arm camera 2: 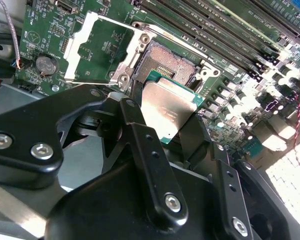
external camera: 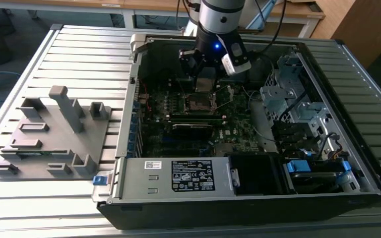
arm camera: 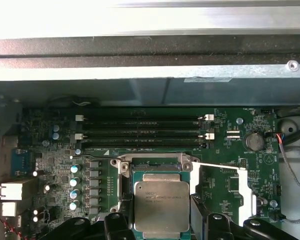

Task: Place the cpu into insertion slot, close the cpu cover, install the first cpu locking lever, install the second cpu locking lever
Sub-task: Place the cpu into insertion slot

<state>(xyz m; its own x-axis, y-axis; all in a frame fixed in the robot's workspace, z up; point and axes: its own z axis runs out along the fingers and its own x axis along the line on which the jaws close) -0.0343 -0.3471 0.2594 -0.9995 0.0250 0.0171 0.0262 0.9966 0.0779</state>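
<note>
Currently gripper [arm camera 2: 166, 127] is clamped on the cpu [arm camera 2: 170, 105] by opposite edges, just above the bare insertion slot [arm camera 2: 165, 67], cpu cover [arm camera 2: 78, 46] swung open alongside.

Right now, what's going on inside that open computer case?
A robot arm's gripper has a flat square silver-topped cpu clamped between its jaws, held above the dark square insertion slot on the green circuit board. The thin silver metal cpu cover frame lies flipped open beside the slot, so the chip is not yet seated.
</note>
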